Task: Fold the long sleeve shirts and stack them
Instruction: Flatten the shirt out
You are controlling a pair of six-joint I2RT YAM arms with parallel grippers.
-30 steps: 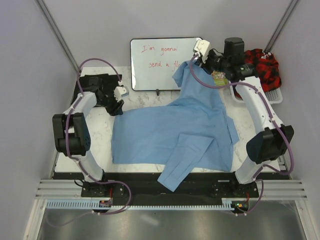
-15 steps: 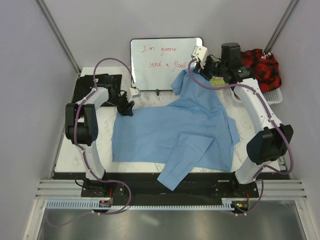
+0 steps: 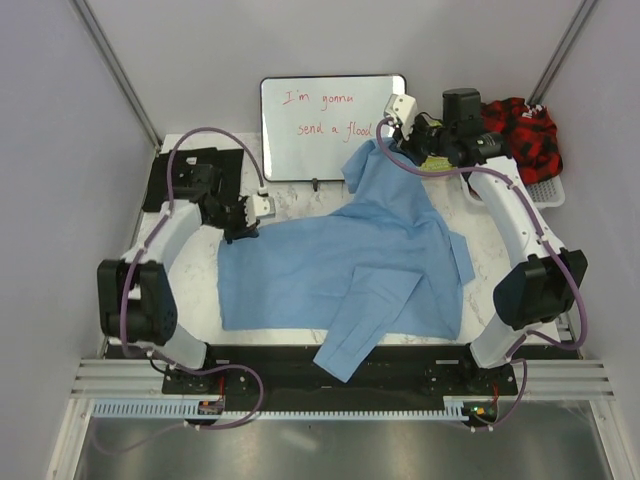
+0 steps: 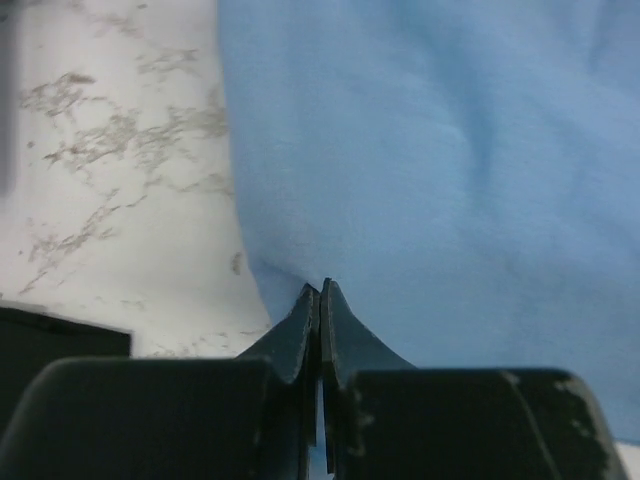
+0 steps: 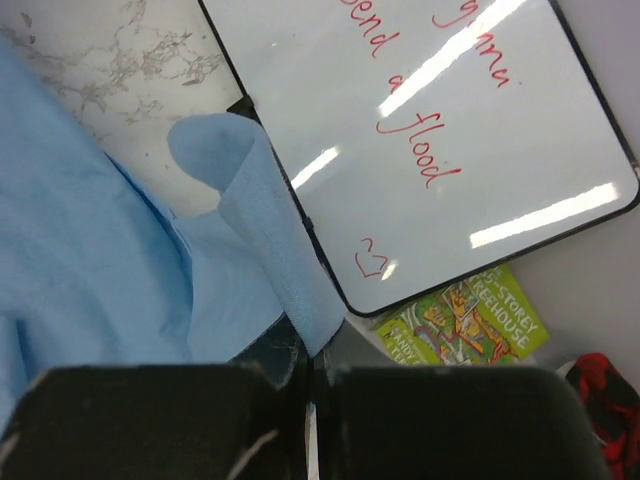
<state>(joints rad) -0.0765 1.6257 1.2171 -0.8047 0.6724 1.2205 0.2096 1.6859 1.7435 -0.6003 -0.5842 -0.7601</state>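
Note:
The light blue long sleeve shirt (image 3: 350, 265) lies spread over the marble table, one sleeve hanging over the near edge. My left gripper (image 3: 241, 223) is shut on the shirt's far left edge, raised a little above the table; the left wrist view shows its fingertips (image 4: 320, 290) pinching the blue cloth (image 4: 450, 170). My right gripper (image 3: 386, 136) is shut on the shirt's far right corner and holds it raised in front of the whiteboard; the right wrist view shows the cloth (image 5: 270, 230) hanging from its jaws (image 5: 310, 350). A flat black bundle (image 3: 190, 175) at the far left may be the black shirt.
A whiteboard (image 3: 320, 125) with red writing stands at the back; it also shows in the right wrist view (image 5: 440, 130). A green picture book (image 5: 465, 320) lies beside it. A red and black plaid cloth (image 3: 520, 125) sits in a white basket (image 3: 545, 190) at the back right.
My left arm has swung and drawn the shirt's left edge a little leftward and nearer. My right gripper has shifted slightly nearer and lower with the raised corner.

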